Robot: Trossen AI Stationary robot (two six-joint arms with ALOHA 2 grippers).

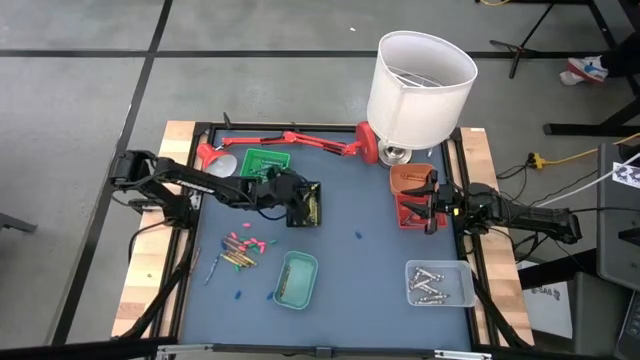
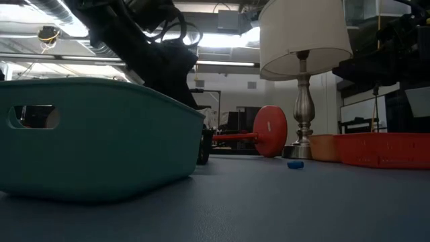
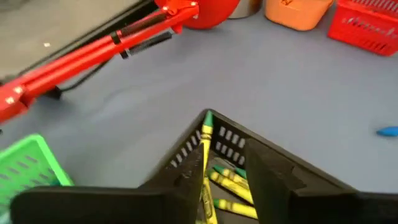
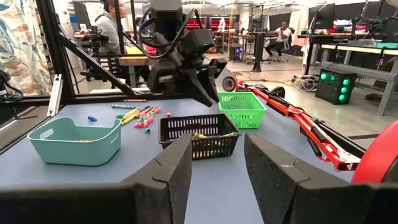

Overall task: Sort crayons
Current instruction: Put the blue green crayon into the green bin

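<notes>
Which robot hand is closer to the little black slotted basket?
Left. The left gripper hangs right over the black slotted basket; the right gripper waits by the red basket.

Yellow crayons (image 3: pixel 231 180) lie in the black tray; pink and yellow crayons (image 1: pixel 243 251) lie scattered on the table.

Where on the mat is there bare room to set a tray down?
Bare: the mat's middle between the black tray and red tray, holding only one blue crayon; also between the teal tray and clear tray. Crowded: the loose crayons left of the teal tray.
</notes>
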